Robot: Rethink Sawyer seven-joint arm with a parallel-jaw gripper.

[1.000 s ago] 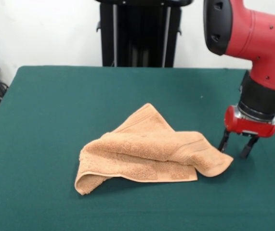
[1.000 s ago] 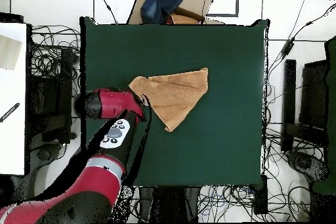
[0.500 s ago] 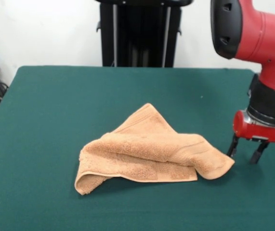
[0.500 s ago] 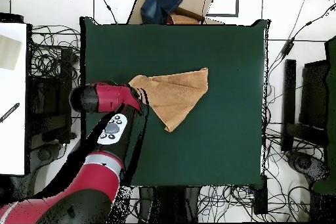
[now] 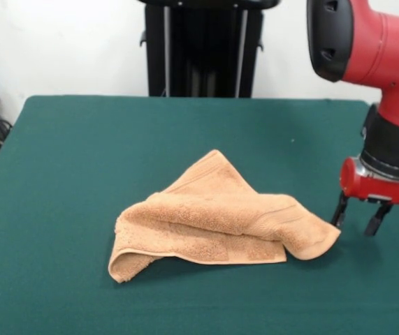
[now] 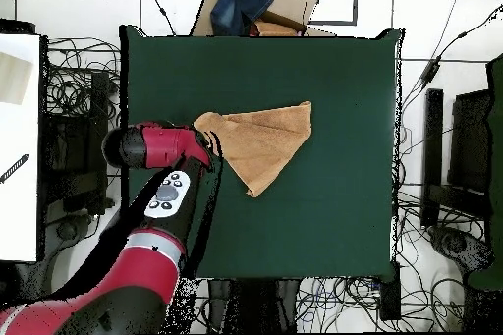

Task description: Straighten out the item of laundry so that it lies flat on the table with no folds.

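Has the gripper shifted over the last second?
Yes. In the front view the gripper has slid rightward, away from the towel corner it stood beside; the towel itself has stayed put.

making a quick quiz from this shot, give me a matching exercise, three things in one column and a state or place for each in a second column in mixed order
Things:
1. towel
2. gripper
3. table

States or places:
A. open, empty, fingers pointing down beside a corner of cloth
B. dark green, carrying everything else
C. peach-orange, folded over itself in a rough triangle

Pairs: 1-C, 2-A, 3-B
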